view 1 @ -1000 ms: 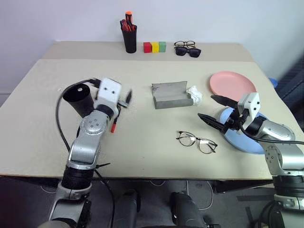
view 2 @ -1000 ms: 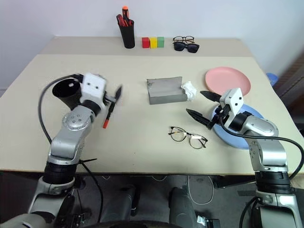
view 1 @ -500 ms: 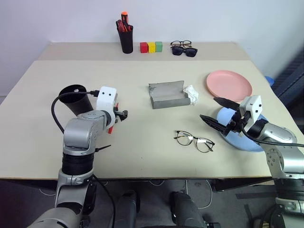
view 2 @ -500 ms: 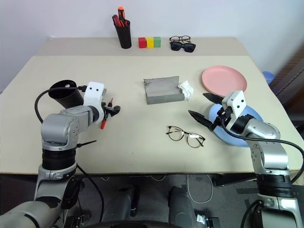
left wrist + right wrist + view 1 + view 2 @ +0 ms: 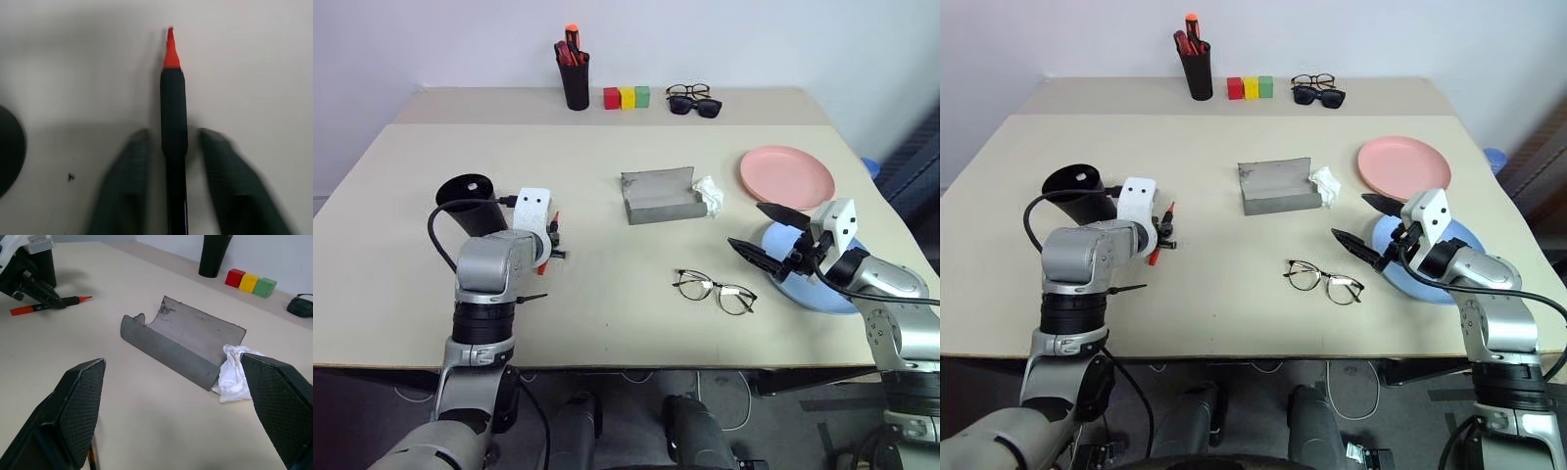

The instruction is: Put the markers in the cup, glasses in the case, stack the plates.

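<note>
Between the matte black fingers of the left gripper (image 5: 168, 186) lies a slim marker (image 5: 173, 112) with a dark barrel and red tapered tip; the fingers are narrowed close beside it on the smooth tabletop (image 5: 607, 304). Just beyond its wrist stands the black tapered cup (image 5: 470, 201). Well apart, the right gripper (image 5: 766, 235) spreads wide over the round blue plate (image 5: 822, 294), with the wire-rimmed glasses (image 5: 715, 291) nearby.

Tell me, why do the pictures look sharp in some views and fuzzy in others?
Left wrist view: the fingers sit close, so they blur; the red marker is fairly sharp. Right wrist view: the grey case is crisp. Eye views: even light, soft shadows on the table.
</note>
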Available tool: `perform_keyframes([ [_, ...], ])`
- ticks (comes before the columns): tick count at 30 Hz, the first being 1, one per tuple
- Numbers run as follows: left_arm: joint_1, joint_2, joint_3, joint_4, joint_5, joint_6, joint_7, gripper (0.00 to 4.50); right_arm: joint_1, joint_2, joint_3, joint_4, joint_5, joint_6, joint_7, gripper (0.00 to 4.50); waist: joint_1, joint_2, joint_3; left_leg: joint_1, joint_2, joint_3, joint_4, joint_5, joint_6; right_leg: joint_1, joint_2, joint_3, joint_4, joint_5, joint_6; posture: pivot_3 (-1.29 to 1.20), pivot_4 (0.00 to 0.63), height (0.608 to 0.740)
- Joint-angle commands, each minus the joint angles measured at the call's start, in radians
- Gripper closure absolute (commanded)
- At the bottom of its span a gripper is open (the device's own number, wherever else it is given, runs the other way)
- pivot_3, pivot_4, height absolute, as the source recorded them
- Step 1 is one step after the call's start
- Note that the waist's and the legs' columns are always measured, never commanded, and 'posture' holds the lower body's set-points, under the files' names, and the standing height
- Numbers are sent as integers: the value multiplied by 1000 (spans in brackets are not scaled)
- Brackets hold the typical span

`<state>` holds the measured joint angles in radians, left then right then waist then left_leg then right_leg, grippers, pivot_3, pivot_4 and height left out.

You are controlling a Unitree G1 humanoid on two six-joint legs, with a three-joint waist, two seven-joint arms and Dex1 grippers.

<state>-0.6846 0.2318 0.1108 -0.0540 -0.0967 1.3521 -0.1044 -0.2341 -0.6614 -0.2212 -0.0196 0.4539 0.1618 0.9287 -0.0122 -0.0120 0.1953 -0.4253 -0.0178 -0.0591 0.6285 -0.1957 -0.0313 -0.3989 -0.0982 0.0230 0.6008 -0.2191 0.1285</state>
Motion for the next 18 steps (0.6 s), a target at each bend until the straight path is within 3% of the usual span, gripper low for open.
perform_keyframes([
  [1, -5, 2, -4, 9, -3, -15, -1, 4475, 0, -17, -34, -46, 15, -12, 1, 0, 0, 0, 0, 0, 0, 0, 0, 0, 0, 0, 0, 0, 0, 0, 0, 0, 150, 740],
  [18, 54, 41, -73, -137, -43, -34, -84, 4475, -33, -15, 26, -100, 100, 53, 146, 0, -1, 0, 0, 0, 0, 0, 0, 0, 0, 0, 0, 0, 0, 0, 0, 0, 150, 740],
])
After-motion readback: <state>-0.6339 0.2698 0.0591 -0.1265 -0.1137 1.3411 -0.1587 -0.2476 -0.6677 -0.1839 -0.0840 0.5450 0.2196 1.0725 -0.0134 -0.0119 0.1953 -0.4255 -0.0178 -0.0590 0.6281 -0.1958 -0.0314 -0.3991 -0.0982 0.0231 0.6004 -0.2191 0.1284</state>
